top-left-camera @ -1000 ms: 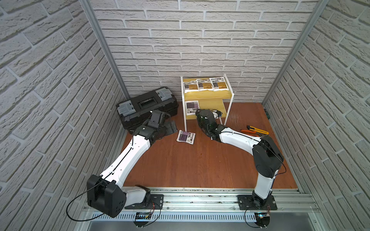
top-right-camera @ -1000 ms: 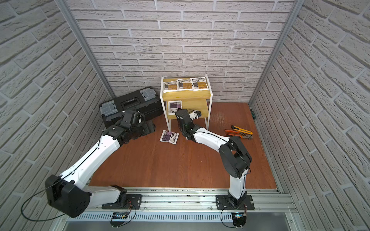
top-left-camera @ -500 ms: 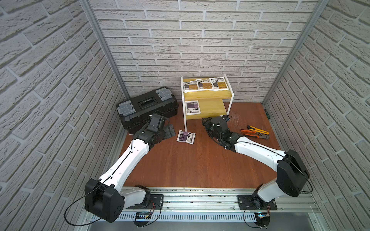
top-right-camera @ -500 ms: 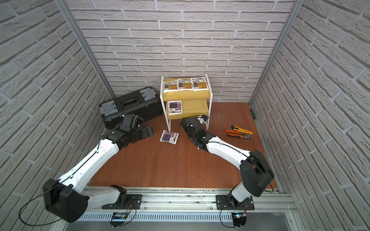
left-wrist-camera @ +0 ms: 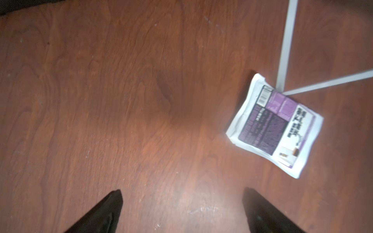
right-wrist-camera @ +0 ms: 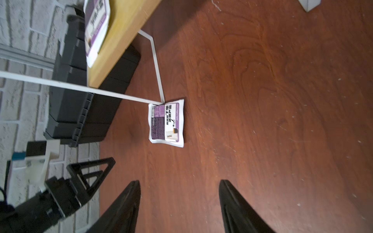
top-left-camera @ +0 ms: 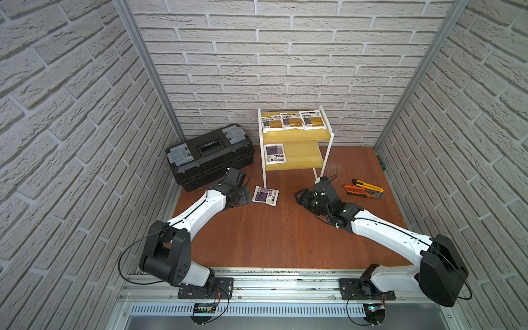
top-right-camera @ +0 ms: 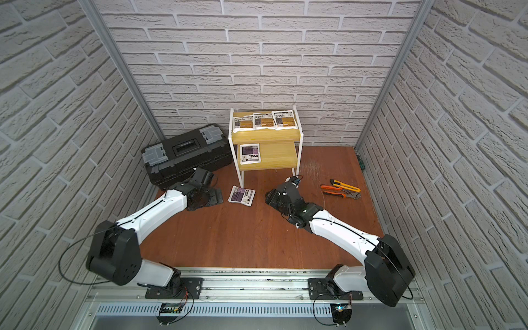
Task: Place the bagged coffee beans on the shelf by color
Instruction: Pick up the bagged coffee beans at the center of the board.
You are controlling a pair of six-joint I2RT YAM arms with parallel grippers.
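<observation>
Top views, shelf: the shelf (top-left-camera: 300, 155) stood at the back wall, with three orange-brown pouches (top-left-camera: 291, 121) in a row on its upper board and one shelved purple pouch (top-left-camera: 275, 153) on the lower, one colour per tier.
Top views, table: the loose purple pouch (top-left-camera: 265, 195) lay flat beside the shelf's front leg, between the left gripper (top-left-camera: 242, 197) and the right gripper (top-left-camera: 300, 197); it probably belonged on the lower board.
Left wrist: jaws stood wide apart over bare table. The loose purple pouch lay off to one side, untouched, its corner seemingly against the leg, which the top views left unclear.
Right wrist: jaws spread and empty, aimed toward that pouch. Only this view showed the lower board's edge and the toolbox (right-wrist-camera: 80, 100) from table level.
</observation>
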